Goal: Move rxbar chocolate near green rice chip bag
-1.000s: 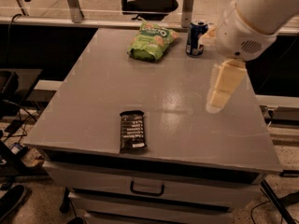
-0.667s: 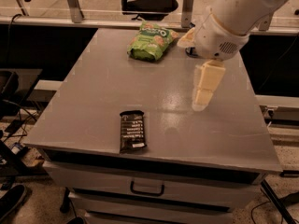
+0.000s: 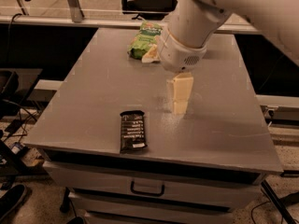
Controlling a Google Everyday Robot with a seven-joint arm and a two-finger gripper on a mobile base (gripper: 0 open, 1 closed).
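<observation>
The bar (image 3: 132, 130) lies flat at the front of the grey surface (image 3: 84, 101), its near end just short of the front edge, white text rows facing up. The bag (image 3: 145, 41) sits well apart from it near the far edge, its right side hidden behind the white arm (image 3: 189, 31). The gripper (image 3: 180, 107) hangs pointing down over the middle of the surface, near the bar and to its right, holding nothing; it is spread wide open. Bare grey top runs between bar and bag along the left side, and out to the right edge. A drawer handle (image 3: 147, 189) shows below the front edge.
</observation>
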